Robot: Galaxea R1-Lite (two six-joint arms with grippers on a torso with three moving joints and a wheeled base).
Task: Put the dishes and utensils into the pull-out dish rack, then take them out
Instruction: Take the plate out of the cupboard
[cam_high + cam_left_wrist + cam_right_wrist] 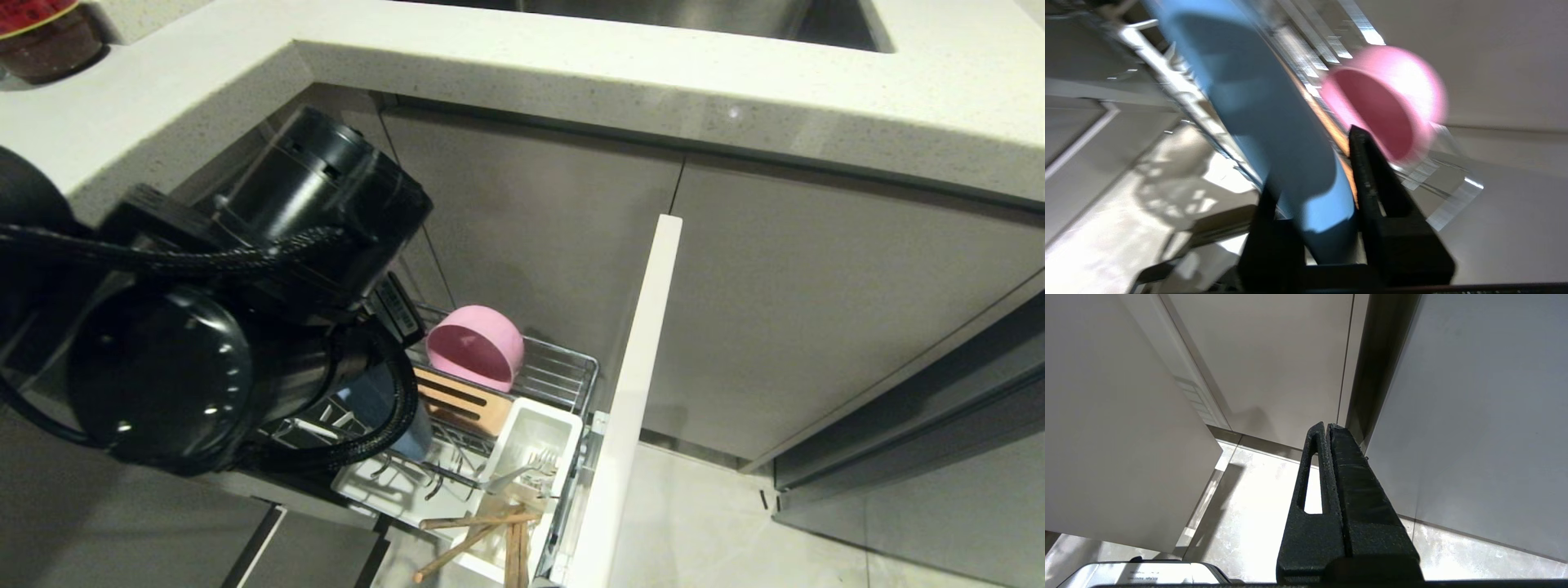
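Plate (384, 408), in the head view, is mostly hidden behind the left arm: only a blue sliver shows, held on edge above the rack (563, 371) by the left gripper. Beyond it from the arm, the pink bowl (476, 347) lies on its side on the wires. The fork (522, 474) sits in the white cup (535, 441), and the chopsticks (478, 535) lie across the rack's near end, by the white front panel (633, 408).

From the left wrist, the left gripper (1314, 192) straddles the plate's (1257, 106) rim, one finger on each face, jaws drawn narrow; the plate fills the gap, though the blur keeps me from telling whether the pads press firmly. The bowl (1388, 102) lies just past the far finger. The plate looks light, stiff and matte, so likely not very slippery and not fragile. Its thin rim is the only real hold, and being broad it would probably swing about a shallow pinch; a deeper bite should steady it. Carrying it high should keep it from catching on the prongs.

From the right wrist, the right gripper (1327, 430) hangs over the floor by the cabinet fronts, fingers pressed together, holding nothing.
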